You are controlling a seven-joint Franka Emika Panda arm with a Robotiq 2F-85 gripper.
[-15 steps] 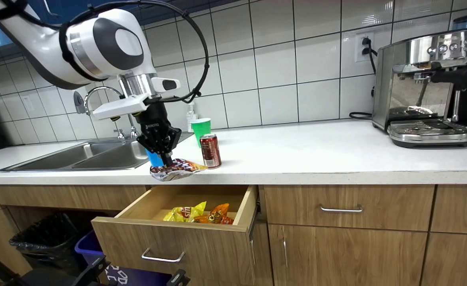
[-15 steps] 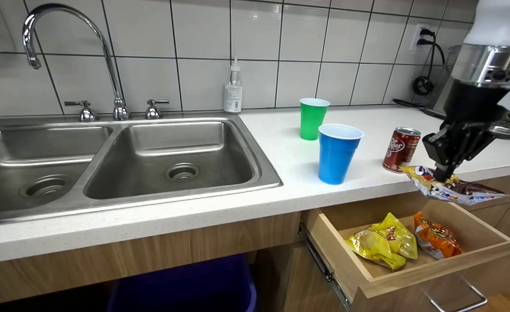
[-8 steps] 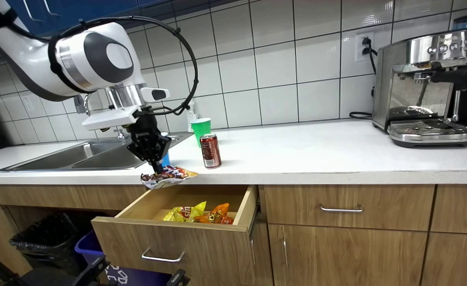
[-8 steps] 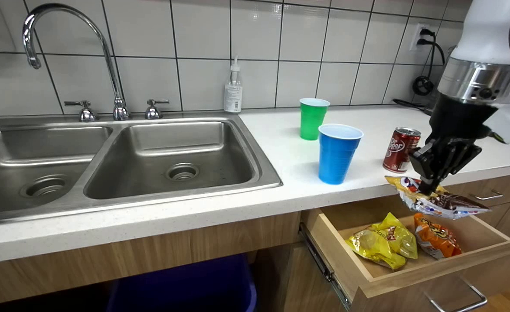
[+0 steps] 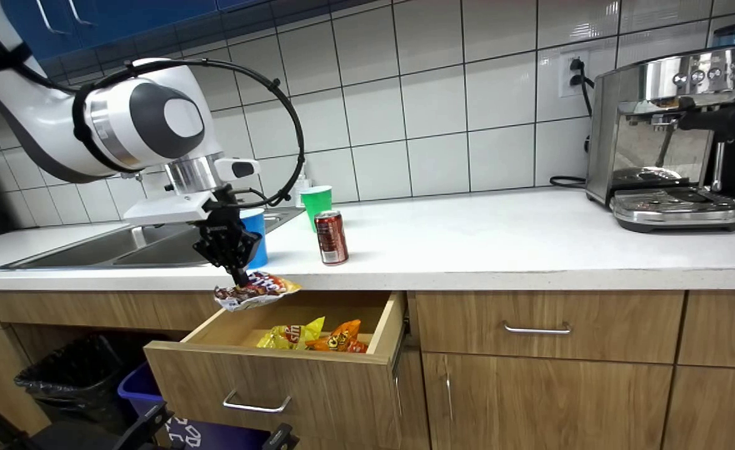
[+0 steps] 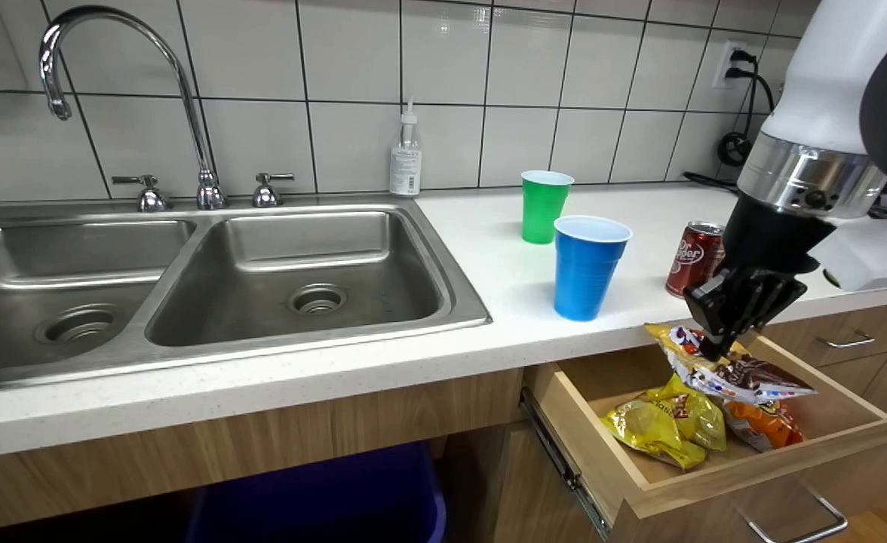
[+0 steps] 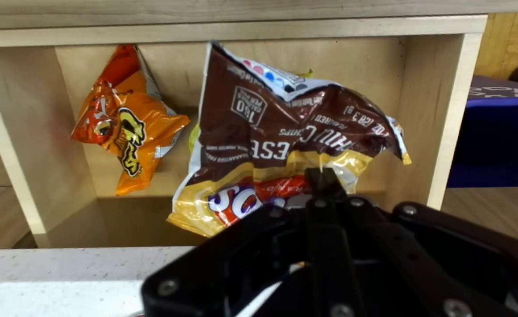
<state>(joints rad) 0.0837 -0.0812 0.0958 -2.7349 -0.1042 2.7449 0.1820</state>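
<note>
In an exterior view, the sink (image 6: 466,305) fills the left, and a green cup (image 6: 544,211) and a blue cup (image 6: 588,271) stand upright on the table (image 6: 519,309) just right of the middle. At lower right the drawer (image 6: 760,466) is pulled out, with yellow packaging (image 6: 662,426) on the left of its floor. Next comes the gripper (image 6: 713,351), clenched on a brown-and-gold snack bag (image 6: 753,381) that hangs above the drawer, gold end to the left, brown end dipping right; an orange bag (image 6: 768,430) lies in the drawer, partly hidden behind it. The step in hand looks like carrying the snack bag over the drawer; the next move seems to call for opening the gripper to let the bag drop into the drawer. The arm (image 6: 828,90) enters from the upper right, its wrist slanting down and left, with the gripper pointing downward.
</note>
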